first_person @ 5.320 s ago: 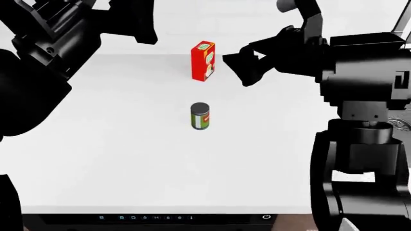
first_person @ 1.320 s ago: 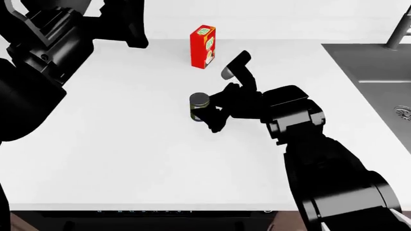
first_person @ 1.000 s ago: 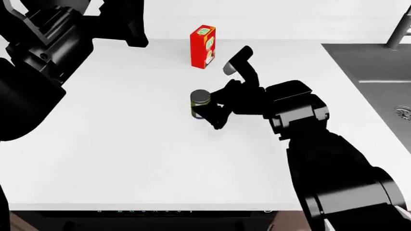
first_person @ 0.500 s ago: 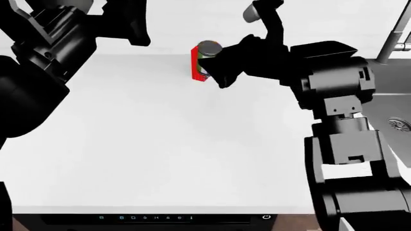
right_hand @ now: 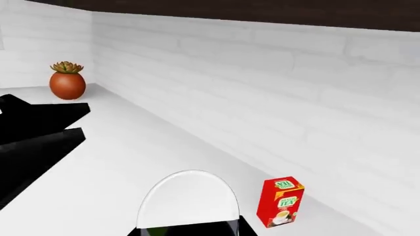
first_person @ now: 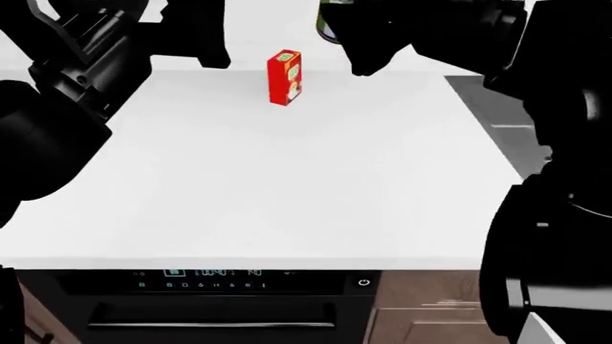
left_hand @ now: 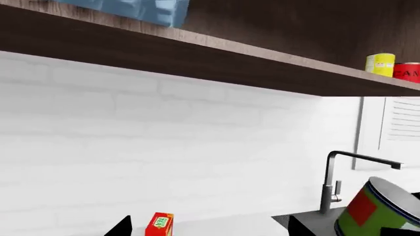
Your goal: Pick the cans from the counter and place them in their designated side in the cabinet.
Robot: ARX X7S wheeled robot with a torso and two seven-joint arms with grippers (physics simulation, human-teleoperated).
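You see only the lower sliver of the green can point(first_person: 330, 23) at the head view's top edge — the right gripper point(first_person: 368, 39) hides the rest. The yellow can point(left_hand: 380, 64) on the shelf point(left_hand: 196, 54) is tiny — its label unreadable.

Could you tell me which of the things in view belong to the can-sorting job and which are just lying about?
Part of the job:
green can, held in the right gripper
yellow can on the cabinet shelf
counter

Just lying about:
tea box
potted plant
tap
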